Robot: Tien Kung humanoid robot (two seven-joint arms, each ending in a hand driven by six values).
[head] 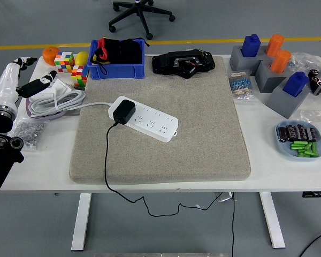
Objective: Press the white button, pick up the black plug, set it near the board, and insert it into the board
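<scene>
Item: boxy black plastic plug, seated in white power strip mid-mat (rigid, light, smooth); grip its flat sides. Your left hand, table's left edge: fingers relaxed apart.

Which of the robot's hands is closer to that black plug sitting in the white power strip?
Left. The left hand hovers at the table's far left edge, well left of the black plug in the power strip. The right hand is out of view.

A rough, matt felt-like mat is seen on the smooth white table. The power strip looks like glossy white plastic, the black plug matt plastic, the blue bin smooth plastic.
</scene>
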